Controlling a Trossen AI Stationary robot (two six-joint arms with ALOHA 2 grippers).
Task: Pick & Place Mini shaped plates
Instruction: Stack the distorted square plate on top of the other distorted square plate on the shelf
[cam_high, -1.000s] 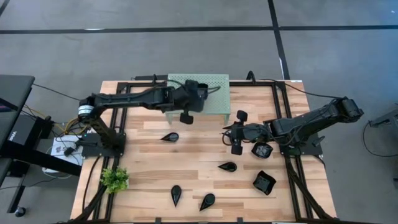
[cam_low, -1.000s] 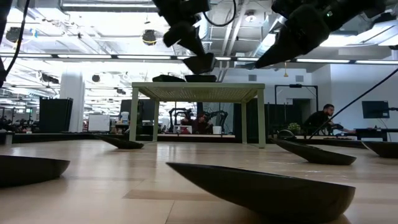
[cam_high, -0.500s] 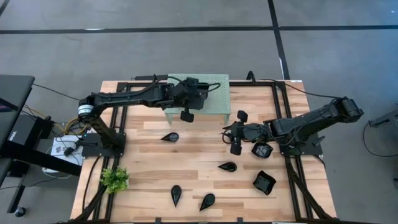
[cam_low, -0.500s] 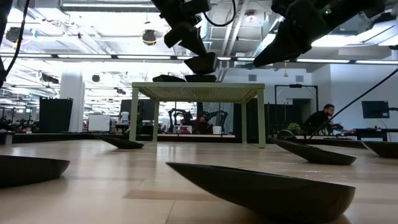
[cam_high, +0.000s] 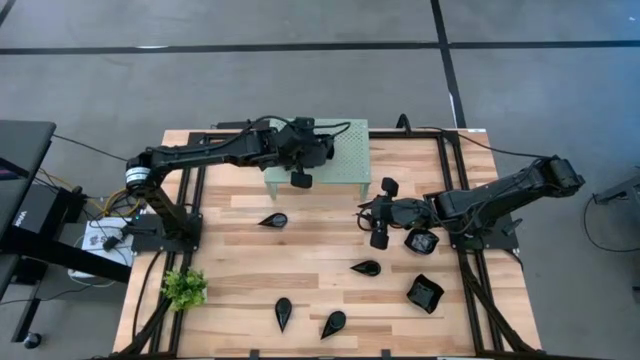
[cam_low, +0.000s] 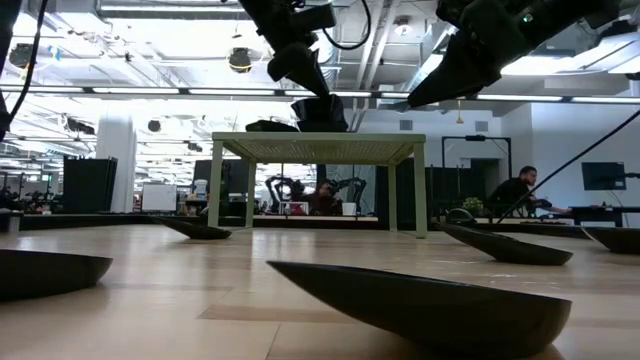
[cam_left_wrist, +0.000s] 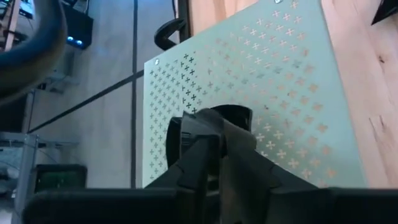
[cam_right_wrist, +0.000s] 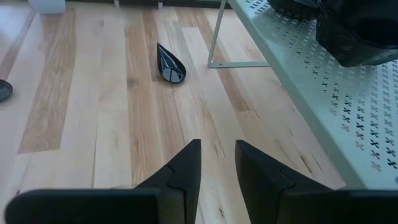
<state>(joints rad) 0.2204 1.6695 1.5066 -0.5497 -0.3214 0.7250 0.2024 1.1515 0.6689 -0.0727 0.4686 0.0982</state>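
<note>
Plate, small glossy black (cam_high: 300, 179), sits at mint-green perforated metal rack (cam_high: 345, 160) edge under left gripper (cam_high: 299, 172), grip unclear; right gripper (cam_right_wrist: 217, 163) narrow, empty.

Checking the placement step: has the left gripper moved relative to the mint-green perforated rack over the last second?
Yes. In the high view the left gripper has shifted slightly toward the back over the mint-green perforated metal rack.

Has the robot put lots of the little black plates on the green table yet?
Only a few. Dark plates already lie on the green rack. The left gripper is releasing one onto it. Six still wait on the table, like the teardrop and the square one. The right gripper hangs empty.
</note>
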